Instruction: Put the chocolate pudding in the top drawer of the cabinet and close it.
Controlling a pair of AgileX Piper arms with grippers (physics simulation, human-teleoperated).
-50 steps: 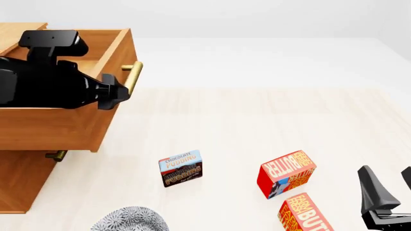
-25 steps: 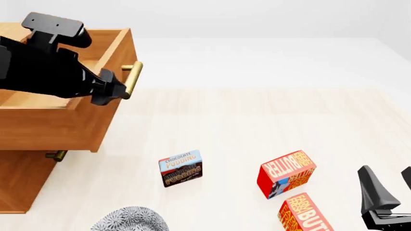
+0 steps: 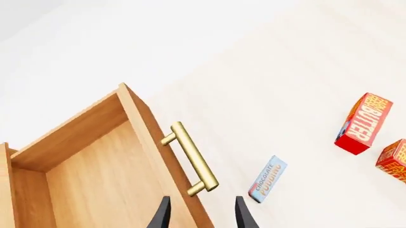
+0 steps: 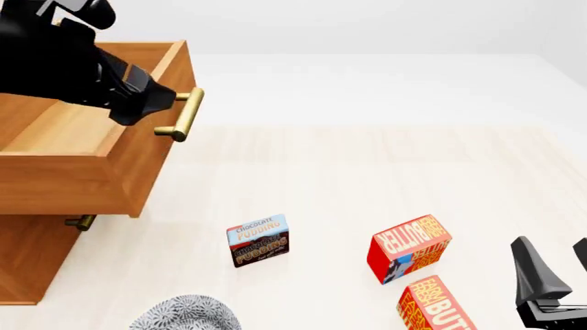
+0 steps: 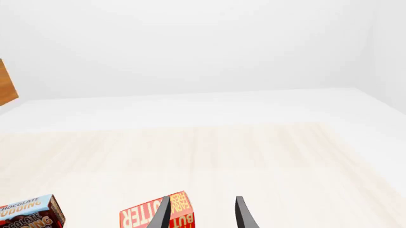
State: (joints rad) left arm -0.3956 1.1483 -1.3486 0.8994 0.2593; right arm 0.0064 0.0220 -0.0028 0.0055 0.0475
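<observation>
The chocolate pudding (image 4: 258, 240) stands on the table in front of the cabinet (image 4: 37, 261); it also shows in the left wrist view (image 3: 267, 179) and the right wrist view (image 5: 28, 213). The top drawer (image 4: 110, 165) is pulled open and its inside looks empty (image 3: 108, 190). Its brass handle (image 4: 183, 113) is free. My left gripper (image 4: 148, 102) hovers above the drawer's front, just behind the handle (image 3: 190, 159), open and empty (image 3: 203, 216). My right gripper (image 4: 557, 265) is open and empty at the front right, far from the pudding.
Two red-orange butter boxes (image 4: 408, 247) (image 4: 436, 306) lie right of the pudding, the nearer one to the left of my right gripper (image 5: 155, 216). A patterned grey dish (image 4: 188, 313) sits at the front edge. The lower drawer's handle (image 4: 81, 222) shows under the open drawer.
My left arm has lifted up and back from the drawer handle. The drawer stays open. The right arm and the boxes have not moved.
</observation>
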